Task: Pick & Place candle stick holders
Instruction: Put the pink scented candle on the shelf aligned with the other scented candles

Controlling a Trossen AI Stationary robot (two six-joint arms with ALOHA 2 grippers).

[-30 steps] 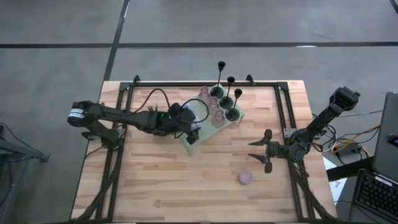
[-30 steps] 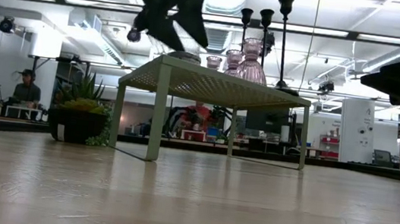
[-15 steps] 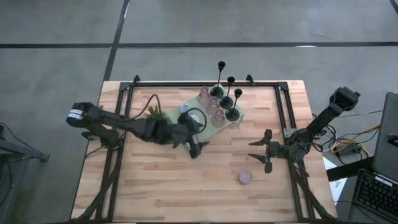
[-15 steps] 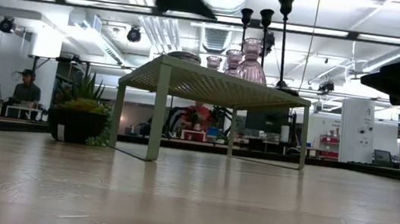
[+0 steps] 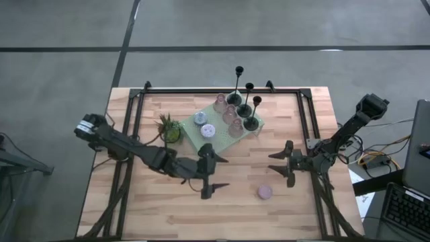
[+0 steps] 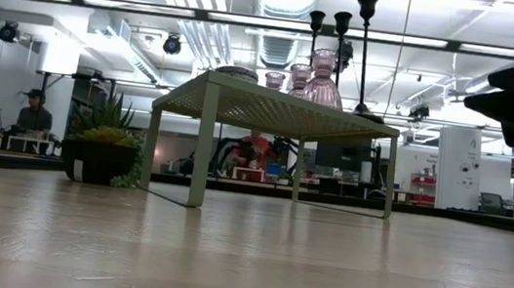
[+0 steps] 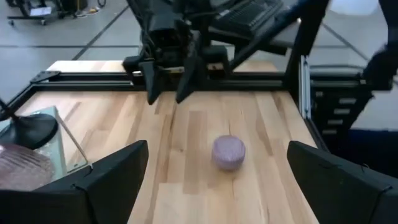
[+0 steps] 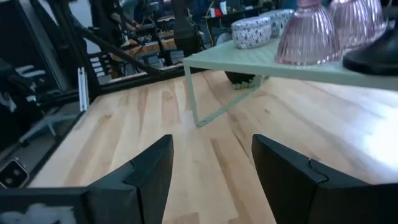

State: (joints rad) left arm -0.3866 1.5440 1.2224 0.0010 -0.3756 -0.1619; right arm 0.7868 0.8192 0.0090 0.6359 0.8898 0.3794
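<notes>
Stand [image 5: 225, 134], upper centre of frame: sticks [image 5: 243, 106], cups [image 5: 231, 114] and two pucks [image 5: 203, 125] already on it. One puck [image 5: 265, 192] left, lower right. Left gripper [image 5: 209, 171] spread wide, empty, mid-frame; right gripper [image 5: 285, 163] part-open, empty.

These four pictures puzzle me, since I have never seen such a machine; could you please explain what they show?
They show one moment at a wooden table with two robot arms. One camera looks straight down, one sits at table height, and one rides on each wrist. The left end effector hangs open over the table's middle, holding nothing. The right end effector waits near the right edge, also empty. A pale green stand carries three black candlesticks, pink glass cups and two pale pucks. A small potted plant stands beside it. One pink puck lies alone on the wood, between the arms.
</notes>
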